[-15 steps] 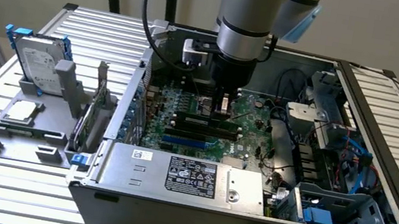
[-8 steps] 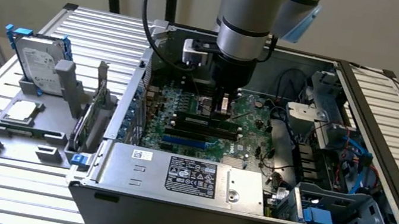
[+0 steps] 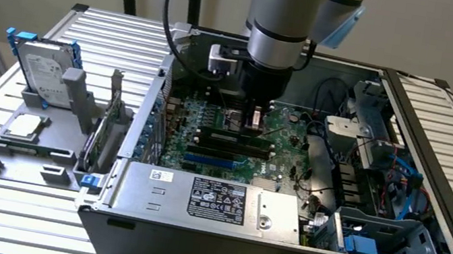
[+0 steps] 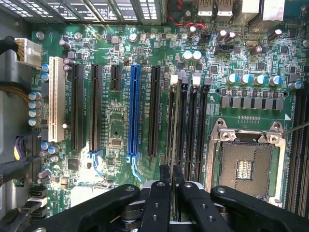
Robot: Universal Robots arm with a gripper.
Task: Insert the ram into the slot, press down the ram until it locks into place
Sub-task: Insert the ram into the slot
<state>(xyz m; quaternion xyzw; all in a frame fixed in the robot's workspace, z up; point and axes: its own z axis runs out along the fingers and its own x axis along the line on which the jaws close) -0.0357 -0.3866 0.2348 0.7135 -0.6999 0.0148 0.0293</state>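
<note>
Motherboard (image 4: pixel 116 159), ram (image 4: pixel 176 121) within pincer (image 4: pixel 171 178) grip

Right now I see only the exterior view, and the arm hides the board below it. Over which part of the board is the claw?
Observer: The claw is over one end of the four black memory slots, which lie between the blue slot and the processor socket.
Operator: Is a ram in these slots?
Observer: A thin green edge, probably the ram, runs along one slot on the blue slot's side, in line with the claw. Locked or not, I cannot tell.
Operator: Is the socket occupied?
Observer: No, it is empty; its bare contacts show.
</note>
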